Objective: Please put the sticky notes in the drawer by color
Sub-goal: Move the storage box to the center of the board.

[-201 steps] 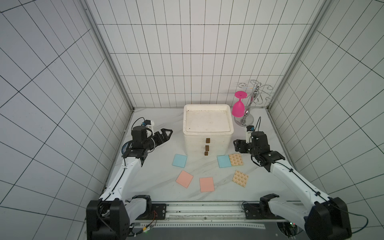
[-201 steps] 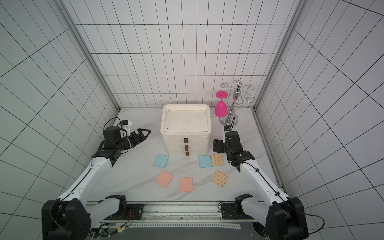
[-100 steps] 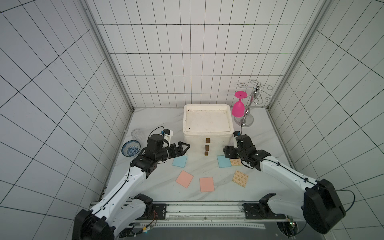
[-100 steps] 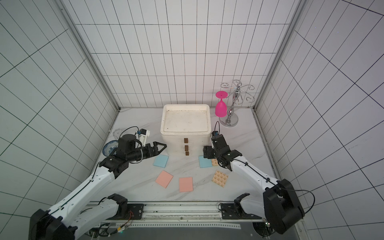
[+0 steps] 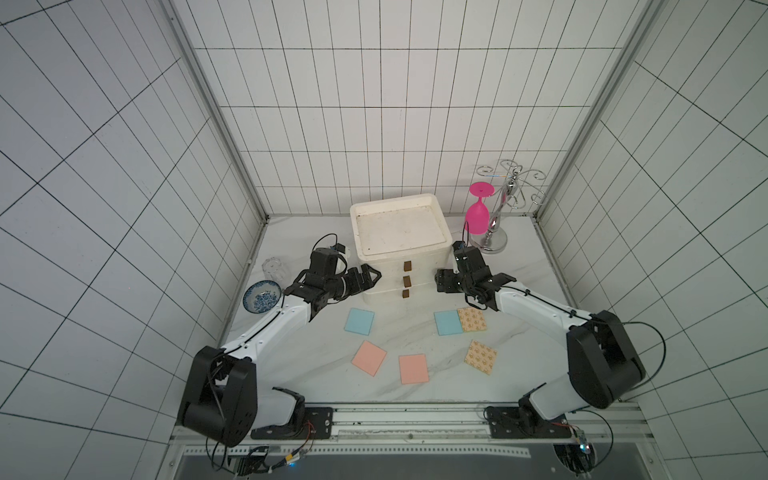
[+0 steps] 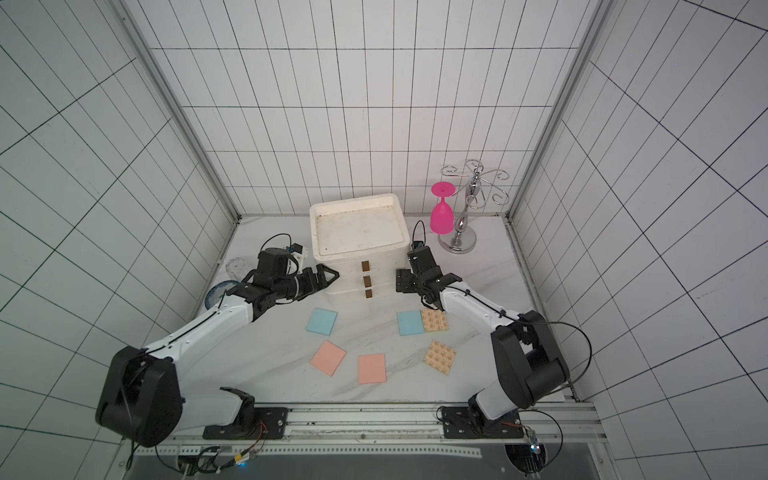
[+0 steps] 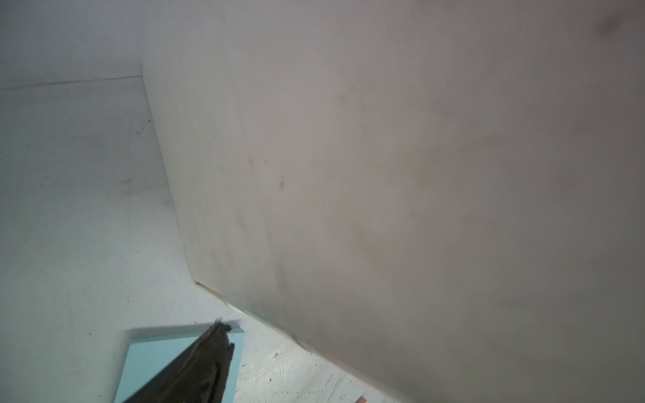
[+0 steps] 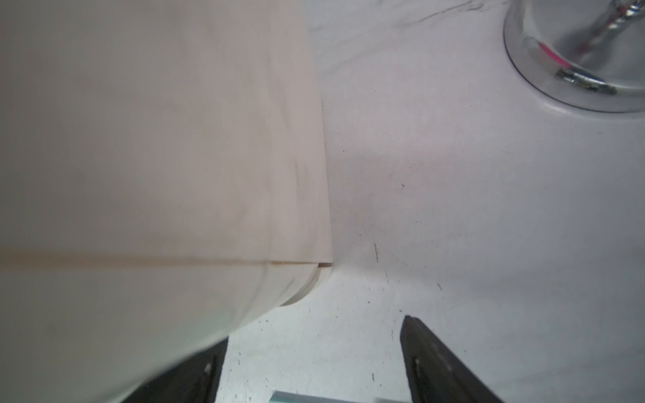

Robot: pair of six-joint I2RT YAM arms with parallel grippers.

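Sticky notes (image 5: 360, 321) wait unsorted: none is filed, so every step of the job is yet to be done. On the marble table (image 5: 449, 392), the cream three-tier drawer (image 5: 428, 270) stands at the back with all tiers shut, its brown handles (image 5: 406, 279) in a column facing you. Your left arm (image 5: 270, 332) reaches low from the front rail to the left front corner of the drawer, and your right arm (image 5: 536, 309) mirrors it at the right front corner. The left fingers (image 7: 206, 366) are spread wide and empty beside the side wall. Only one shows in the wrist view, against a blue pad. The right fingers (image 8: 439, 366) are also parted and empty, one tip hard by the rounded corner, though you cannot tell whether it touches. In front lie all six pads: that blue one on the left, a second blue note (image 5: 448, 328) edge to edge with a kraft note (image 5: 471, 319), another kraft note (image 5: 481, 356) nearer you, and two pink notes (image 5: 369, 358) (image 5: 413, 368) between. By the look of it, you will need a tier pulled open before any pad goes in.
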